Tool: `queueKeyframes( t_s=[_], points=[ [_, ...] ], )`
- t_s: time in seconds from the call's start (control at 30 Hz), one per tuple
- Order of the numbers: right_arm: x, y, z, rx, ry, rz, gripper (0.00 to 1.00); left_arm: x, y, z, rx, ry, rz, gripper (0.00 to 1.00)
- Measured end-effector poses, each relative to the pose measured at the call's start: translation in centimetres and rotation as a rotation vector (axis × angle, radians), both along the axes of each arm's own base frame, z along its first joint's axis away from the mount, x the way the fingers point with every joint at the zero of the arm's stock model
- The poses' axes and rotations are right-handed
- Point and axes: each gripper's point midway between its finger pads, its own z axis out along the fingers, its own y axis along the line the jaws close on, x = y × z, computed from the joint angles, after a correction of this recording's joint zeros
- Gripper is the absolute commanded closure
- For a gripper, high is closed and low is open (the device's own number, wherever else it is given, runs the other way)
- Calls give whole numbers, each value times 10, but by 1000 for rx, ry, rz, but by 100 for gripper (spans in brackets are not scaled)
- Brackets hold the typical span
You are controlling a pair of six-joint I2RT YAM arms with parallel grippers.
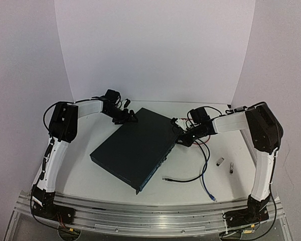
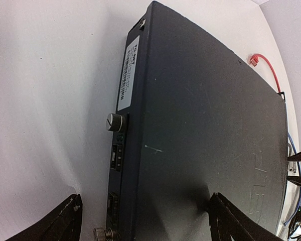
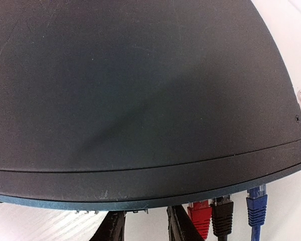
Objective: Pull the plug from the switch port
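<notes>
The switch [image 1: 135, 148] is a flat dark navy box lying at an angle in the middle of the table. Its port face points right and toward me. In the right wrist view a red plug [image 3: 200, 218], a black plug [image 3: 222, 216] and a blue plug [image 3: 256, 206] sit side by side in that face. My right gripper [image 3: 146, 228] is nearly closed and empty, just left of the red plug at the switch's edge [image 3: 140, 203]. My left gripper [image 2: 145, 226] is open wide at the far corner, one finger [image 2: 236, 221] over the switch top [image 2: 205, 130], the other over the table.
A loose black cable [image 1: 183, 179] and a blue cable [image 1: 206, 183] lie on the table right of the switch, with a red cable [image 1: 203, 142] near my right gripper [image 1: 183, 138]. Two small silver parts [image 1: 220, 162] lie further right. A loose red plug [image 2: 253, 60] rests by the switch's far corner.
</notes>
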Motion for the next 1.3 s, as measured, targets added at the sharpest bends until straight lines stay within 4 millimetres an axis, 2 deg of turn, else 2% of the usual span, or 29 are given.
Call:
queueKeyframes(
  t_s=[0.27,0.63,1.3],
  points=[
    [-1,3,-1,0,3,10,80,0,-1,0,-1,2,1,14],
    [-4,5,-2,-7,-2,34,99,-1,-1,-1,-1,2,1,14],
    [-5,2,-3,28,-131,21,100,0,-3,-2,-11,53,75,17]
  ],
)
